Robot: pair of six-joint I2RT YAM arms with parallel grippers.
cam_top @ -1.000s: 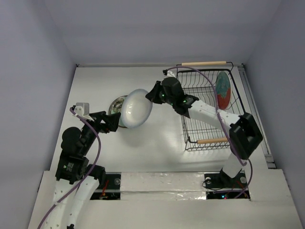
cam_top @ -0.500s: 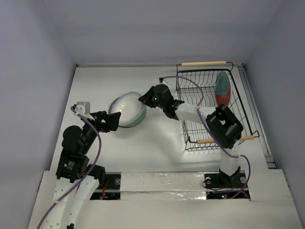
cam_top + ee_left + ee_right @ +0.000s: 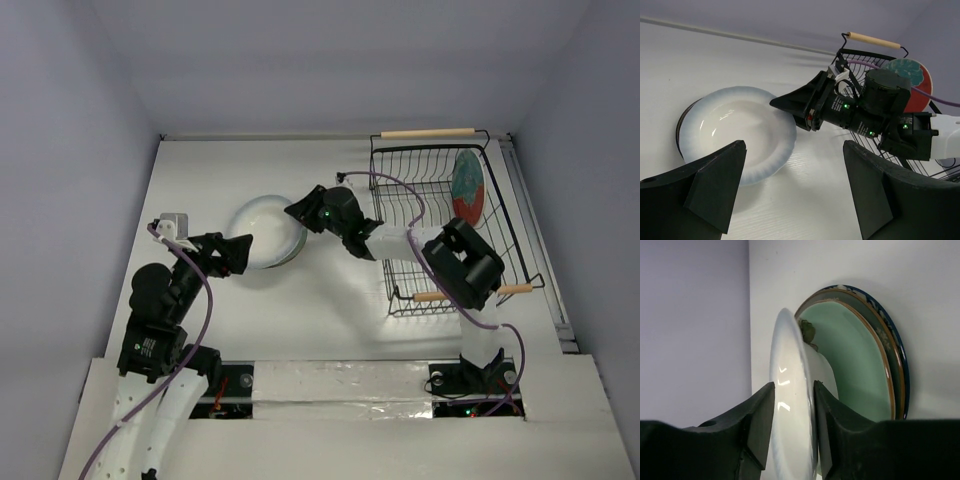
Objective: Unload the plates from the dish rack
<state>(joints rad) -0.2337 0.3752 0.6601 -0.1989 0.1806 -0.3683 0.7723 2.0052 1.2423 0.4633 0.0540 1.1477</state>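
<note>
The white plate with bluish rim (image 3: 262, 233) lies over a stack left of the dish rack (image 3: 437, 262). My right gripper (image 3: 299, 212) is shut on its right rim. In the right wrist view the white plate (image 3: 790, 390) sits between my jaws (image 3: 792, 425), tilted over the teal-green plate (image 3: 860, 370) and the dark grey plate's rim (image 3: 900, 365). The red plate (image 3: 467, 188) stands upright in the rack's far right. My left gripper (image 3: 236, 254) is open and empty just near-left of the stack. The left wrist view shows its gap (image 3: 795, 150), the white plate (image 3: 735, 130) and the red plate (image 3: 917, 85).
The rack's wooden handles are at its far end (image 3: 427, 133) and near end (image 3: 445, 294). The right arm's forearm (image 3: 400, 240) reaches across the rack's left side. Pale walls close in the table on the left, back and right.
My right gripper has carried the white plate left and down, from steeply tilted in the air to lying nearly flat on the stack. The left arm has not moved.
</note>
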